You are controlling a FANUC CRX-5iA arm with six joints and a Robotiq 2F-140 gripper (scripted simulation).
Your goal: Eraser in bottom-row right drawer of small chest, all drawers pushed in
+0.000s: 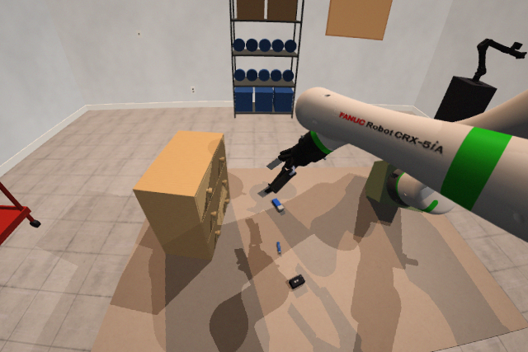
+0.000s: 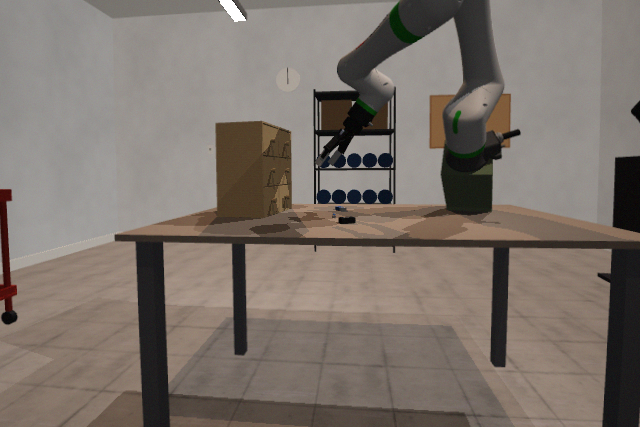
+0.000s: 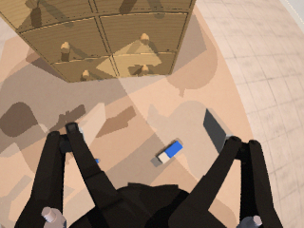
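Note:
The eraser (image 1: 277, 204) (image 3: 169, 152), blue with a white end, lies flat on the table in front of the chest. The small wooden chest (image 1: 183, 186) (image 2: 248, 169) (image 3: 93, 2) stands upright at the table's left, its knobbed drawer fronts facing the eraser. All drawers look pushed in. In the wrist view the bottom right drawer (image 3: 148, 63) is the lowest front on the right. My gripper (image 1: 271, 176) (image 2: 329, 158) (image 3: 155, 114) is open and empty. It hangs tilted towards the chest, above the table and just beyond the eraser.
A small blue item (image 1: 278, 247) and a black item (image 1: 296, 281) (image 2: 346, 219) lie on the table nearer the front. The arm's olive base (image 1: 377, 181) (image 2: 467, 189) stands at the right. A shelf rack (image 1: 266, 48) stands behind the table.

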